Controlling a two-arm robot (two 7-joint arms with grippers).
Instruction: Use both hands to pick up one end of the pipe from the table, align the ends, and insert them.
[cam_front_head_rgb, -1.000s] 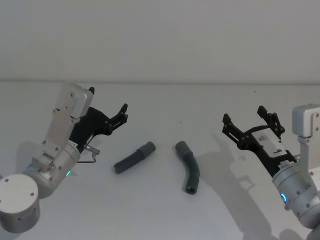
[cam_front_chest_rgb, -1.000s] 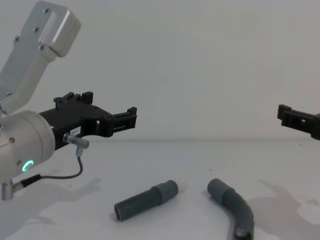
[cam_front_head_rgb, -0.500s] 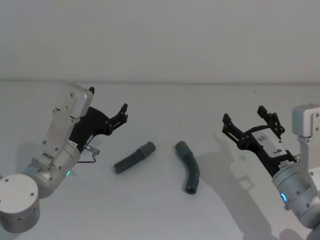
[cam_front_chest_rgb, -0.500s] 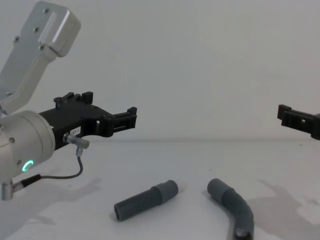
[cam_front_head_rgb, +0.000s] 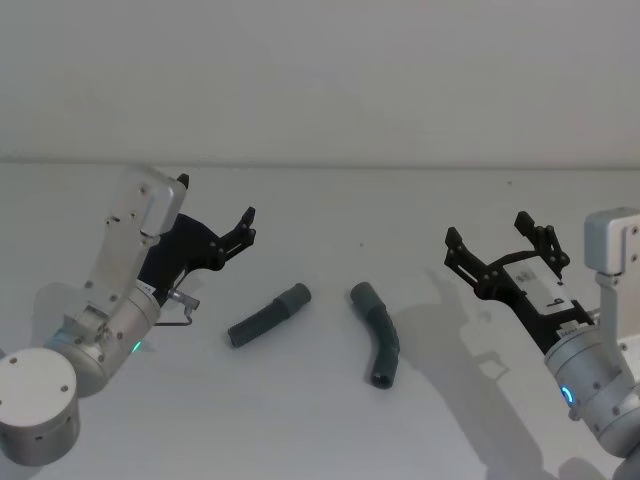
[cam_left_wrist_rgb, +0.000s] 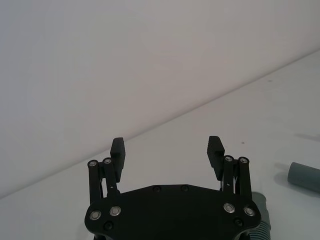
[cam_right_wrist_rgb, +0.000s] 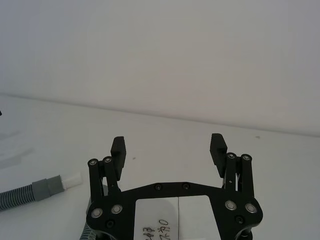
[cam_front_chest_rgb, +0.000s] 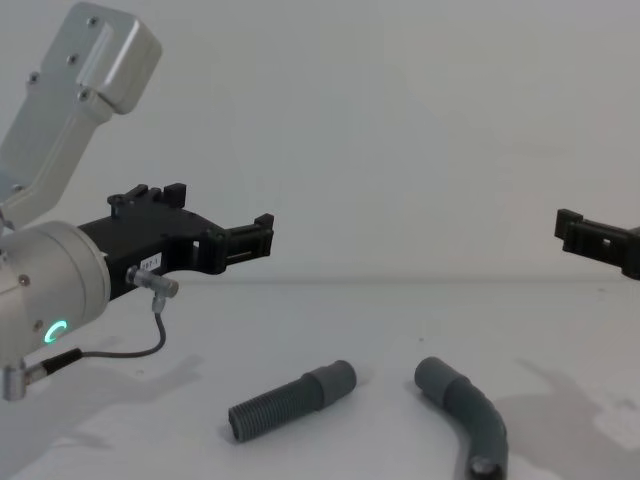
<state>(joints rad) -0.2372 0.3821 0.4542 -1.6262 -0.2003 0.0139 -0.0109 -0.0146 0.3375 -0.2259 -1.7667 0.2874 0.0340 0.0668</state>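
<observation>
Though a second has gone by, nothing moved: the ribbed pipe (cam_front_head_rgb: 268, 315) and the bent pipe (cam_front_head_rgb: 379, 336) lie apart, mid-frame on the tabletop (cam_front_head_rgb: 300, 425). The left pincer (cam_left_wrist_rgb: 166, 147) and right pincer (cam_right_wrist_rgb: 168, 145) hang wide open, empty, so grabbing hasn't begun.

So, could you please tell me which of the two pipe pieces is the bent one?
The elbow piece on the robot's right, visibly curved; the straight piece to its left is ribbed and unbent.

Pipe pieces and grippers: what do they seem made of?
Straight pipe piece: likely flexible plastic, matte grey, ribbed with smooth collar. Bent pipe piece: similar matte grey plastic. Left gripper and right gripper: probably black matte plastic, shiny pins at joints.
</observation>
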